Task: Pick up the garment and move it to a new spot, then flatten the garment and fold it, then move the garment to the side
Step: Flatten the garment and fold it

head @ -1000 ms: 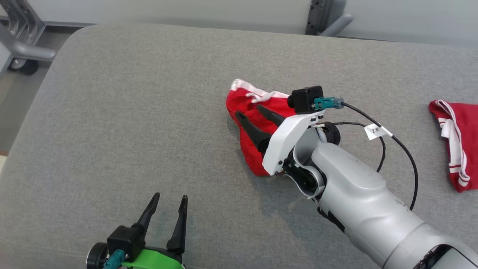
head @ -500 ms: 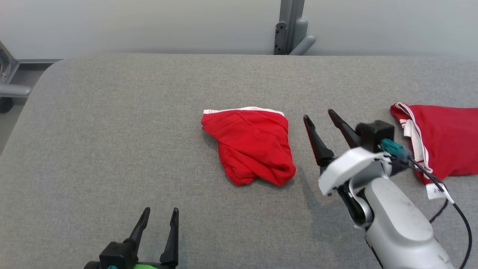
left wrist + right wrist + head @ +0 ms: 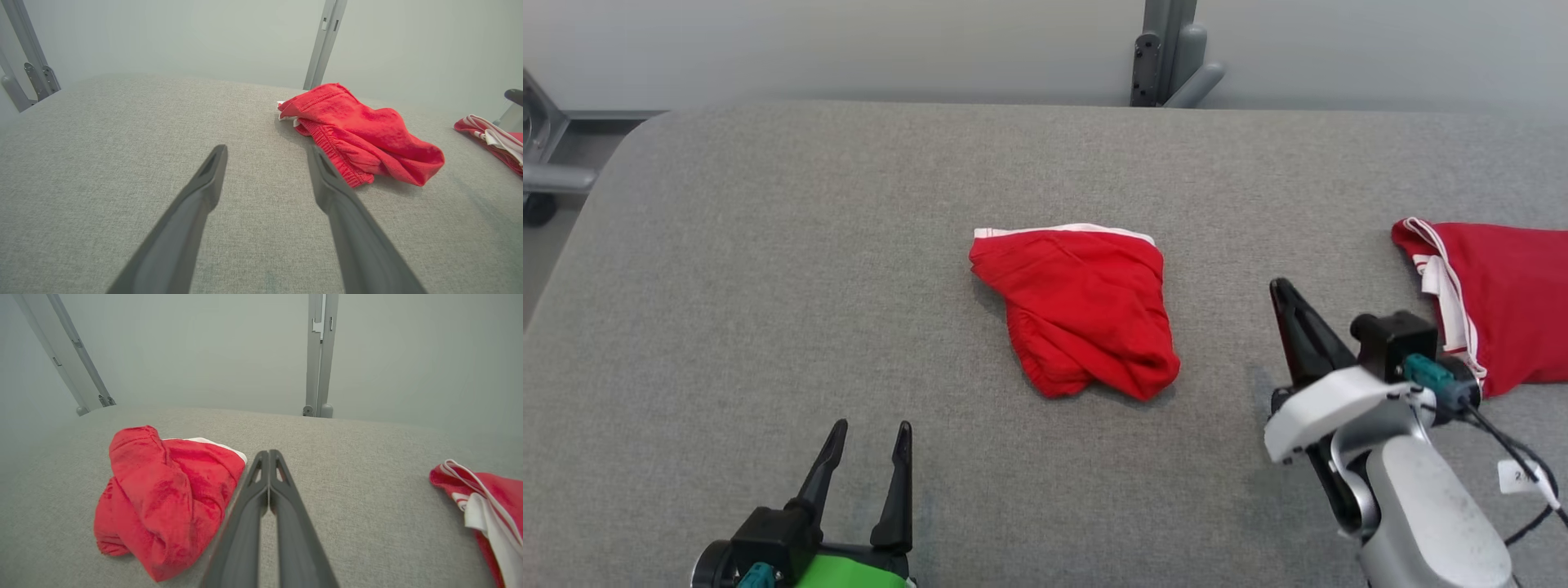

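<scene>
Your garment [image 3: 1086,314] sits bunched in the middle of the grey pad [image 3: 768,245], white waistband at the far edge, nothing touching it. I'd judge the move to a new spot may be done, but it's neither flat nor neatly folded, so flatten, fold and the shift to the side are all left. Right gripper [image 3: 1281,287] is pinched fully together on nothing, near the garment's right side; left gripper [image 3: 872,426] is spread wide and empty at the near edge; a second red-and-white piece [image 3: 1503,302] lies well off right.
</scene>
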### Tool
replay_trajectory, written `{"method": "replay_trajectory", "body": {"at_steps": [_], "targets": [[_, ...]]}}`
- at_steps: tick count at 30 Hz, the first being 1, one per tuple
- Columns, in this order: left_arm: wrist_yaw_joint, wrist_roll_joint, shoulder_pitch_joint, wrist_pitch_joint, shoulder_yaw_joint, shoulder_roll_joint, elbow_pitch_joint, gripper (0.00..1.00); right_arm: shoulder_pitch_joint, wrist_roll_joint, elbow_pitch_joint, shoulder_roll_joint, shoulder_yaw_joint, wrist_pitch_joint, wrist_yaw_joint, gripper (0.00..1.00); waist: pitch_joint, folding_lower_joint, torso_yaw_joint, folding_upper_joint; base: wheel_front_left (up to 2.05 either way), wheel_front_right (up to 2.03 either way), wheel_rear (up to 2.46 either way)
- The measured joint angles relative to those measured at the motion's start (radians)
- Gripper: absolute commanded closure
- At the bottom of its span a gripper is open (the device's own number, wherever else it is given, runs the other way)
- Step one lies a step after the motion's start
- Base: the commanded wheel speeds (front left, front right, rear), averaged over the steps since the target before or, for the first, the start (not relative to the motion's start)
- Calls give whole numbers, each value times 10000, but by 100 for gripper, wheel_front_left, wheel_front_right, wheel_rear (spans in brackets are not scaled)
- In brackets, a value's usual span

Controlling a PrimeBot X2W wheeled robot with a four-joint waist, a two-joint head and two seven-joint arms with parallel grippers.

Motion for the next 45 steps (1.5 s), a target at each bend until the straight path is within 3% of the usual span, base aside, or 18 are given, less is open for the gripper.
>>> {"method": "replay_trajectory", "body": {"at_steps": [6, 11, 18, 31, 45], "targets": [[-303, 102, -521, 0, 159, -182, 29, 0, -1799, -150, 460, -192, 301, 316, 0, 100, 694, 0, 340, 0, 0, 0, 0], [-537, 253, -986, 0, 155, -362, 211, 0, -2987, -349, 1645, -564, 1057, 399, 2, 100, 1259, 0, 769, 0, 0, 0, 0], [-713, 267, -1243, 0, 280, -616, 447, 0, -3901, -148, 3358, -594, 1941, 330, 4, 100, 1741, 0, 1508, 0, 0, 0, 0], [-826, 293, -1233, 0, 479, -779, 562, 0, -4306, 522, 4817, -397, 2991, -196, 4, 100, 1824, 0, 1921, 0, 0, 0, 0], [-769, 334, -1014, 0, 422, -802, 560, 0, -3477, 1605, 4491, -201, 4784, -571, 2, 100, 1266, 0, 1687, 0, 0, 0, 0]]}}
